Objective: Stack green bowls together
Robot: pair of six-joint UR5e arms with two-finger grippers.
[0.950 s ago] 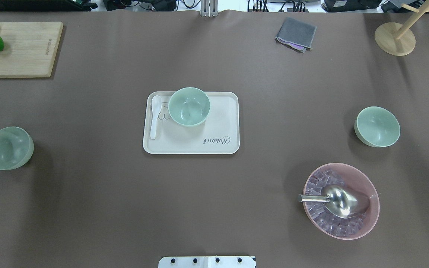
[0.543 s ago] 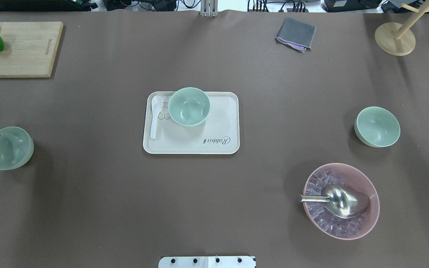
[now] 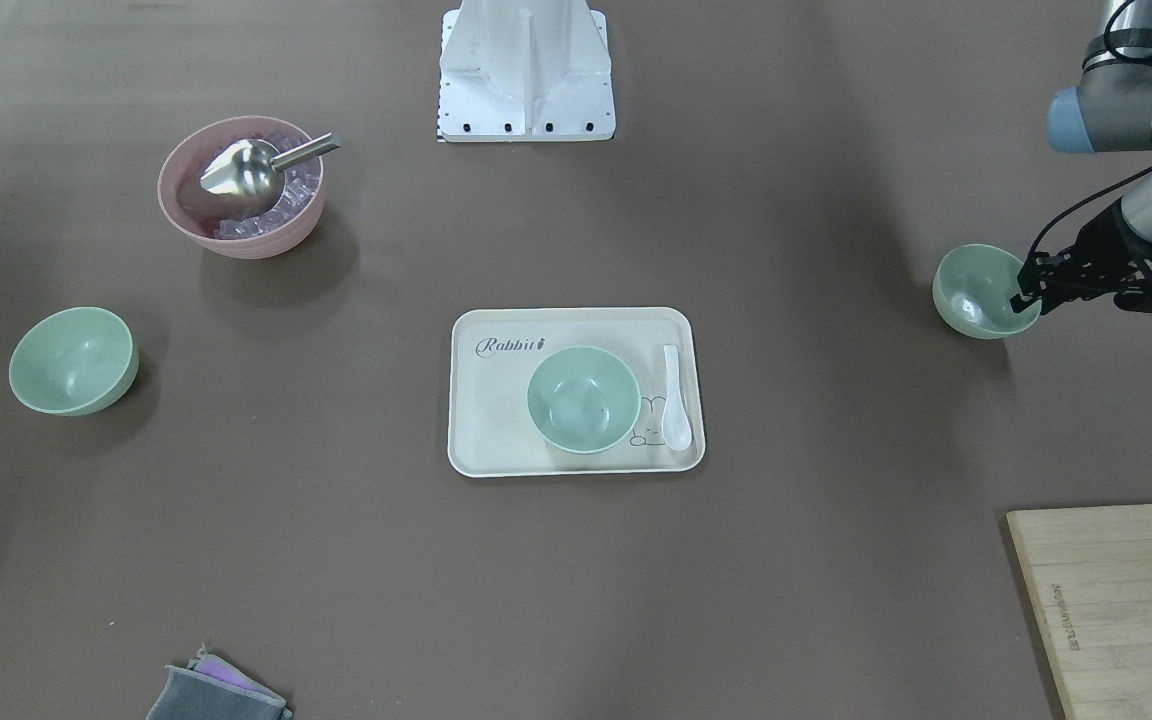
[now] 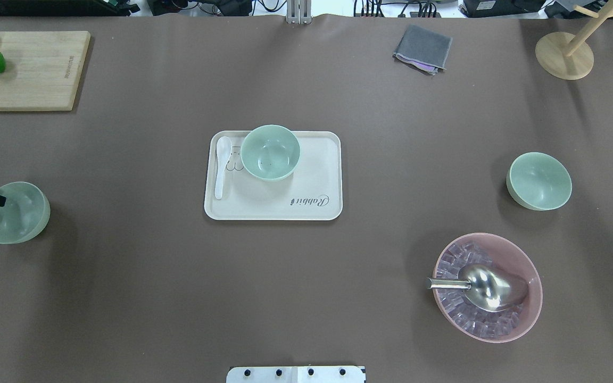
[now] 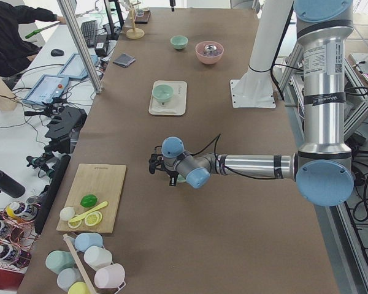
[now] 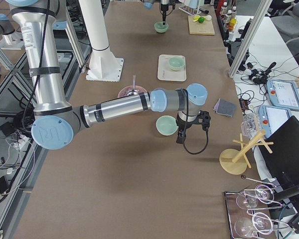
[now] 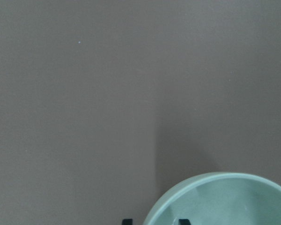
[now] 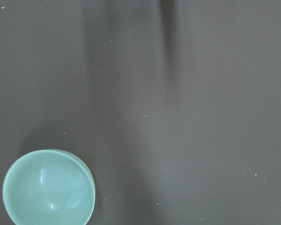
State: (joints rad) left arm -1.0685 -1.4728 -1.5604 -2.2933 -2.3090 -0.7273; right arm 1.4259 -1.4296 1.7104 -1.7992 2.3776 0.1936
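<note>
Front-facing view: one green bowl [image 3: 583, 399] sits on the tray [image 3: 496, 440]. A second green bowl [image 3: 976, 290] lies well off the tray's right end with the left gripper [image 3: 1024, 295] at its rim, and a third green bowl [image 3: 73, 360] well off the left end. The left wrist view shows black fingertips [image 7: 183, 221] astride that rim, jaws spread apart. Right side view: the right gripper [image 6: 179, 138] hangs beside the third green bowl; I cannot tell how its jaws stand
</note>
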